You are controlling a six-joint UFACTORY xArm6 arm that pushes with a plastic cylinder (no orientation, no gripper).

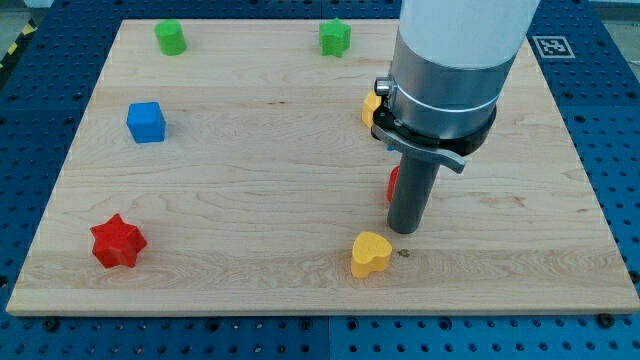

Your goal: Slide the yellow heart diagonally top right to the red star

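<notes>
Just below-left of my tip (404,231) — yellow heart (370,254)

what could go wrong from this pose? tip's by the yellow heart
1. My tip sits just to the upper right of the yellow heart. That is the side the heart should travel away from, but pushing from here could send it too far down the view.
2. A red block and a yellow block are largely hidden behind the arm; repositioning could knock them.
3. The red star lies far off at the view's left, a long push.
</notes>
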